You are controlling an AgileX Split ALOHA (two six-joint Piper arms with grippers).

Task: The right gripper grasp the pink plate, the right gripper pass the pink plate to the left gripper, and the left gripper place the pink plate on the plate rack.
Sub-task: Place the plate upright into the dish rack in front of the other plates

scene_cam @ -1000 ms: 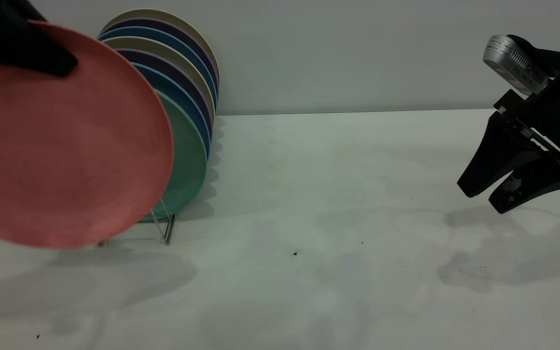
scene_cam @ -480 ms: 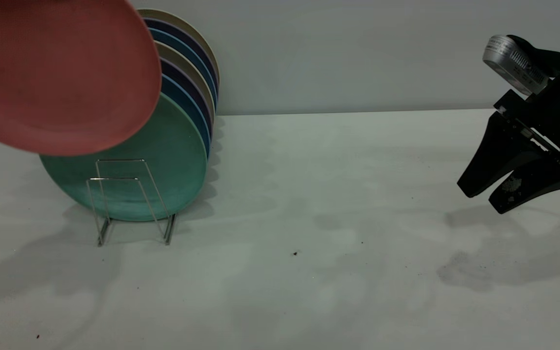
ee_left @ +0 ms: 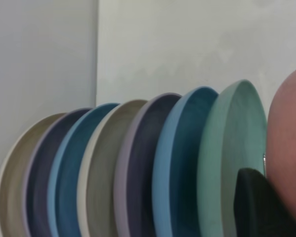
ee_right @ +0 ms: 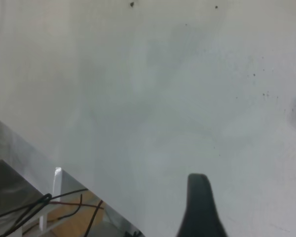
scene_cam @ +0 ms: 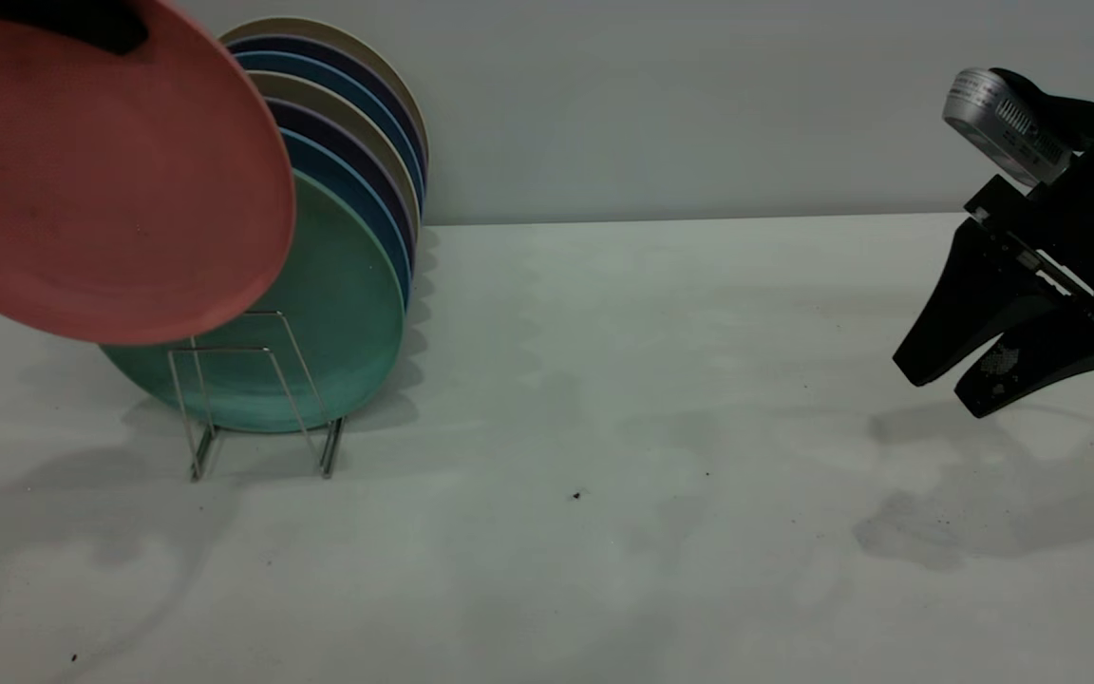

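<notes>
The table (scene_cam: pixel 661 399) is the largest surface here, and we find it bare except for the rack and a few dark specks. Next in size is the pink plate (scene_cam: pixel 101 180), held tilted in the air above and in front of the row of stored plates, its lower edge overlapping the teal-green plate (scene_cam: pixel 338 313) in the exterior view. We judge it is carried high so that its rim clears the wire loops before being lowered into a slot.

The left gripper (scene_cam: pixel 63 21) has hold of the pink plate at its upper rim; only a dark fingertip shows against the pink, and the left wrist view shows one finger (ee_left: pixel 259 205) lying across the plate's edge, so we read the pincer as closed on the rim.

The plate rack (scene_cam: pixel 257 394) holds seven plates on edge, leaning alike: from front to back teal-green, blue, dark purple, beige, blue, dark navy and beige. Two wire loops at the front stand unfilled, and we take that gap as the intended slot.

The right gripper (scene_cam: pixel 1008 366) hangs over the far right of the table, well apart from the rack, its two wedge fingers spread a little with nothing between them. We judge the handover complete and only the placing left.
</notes>
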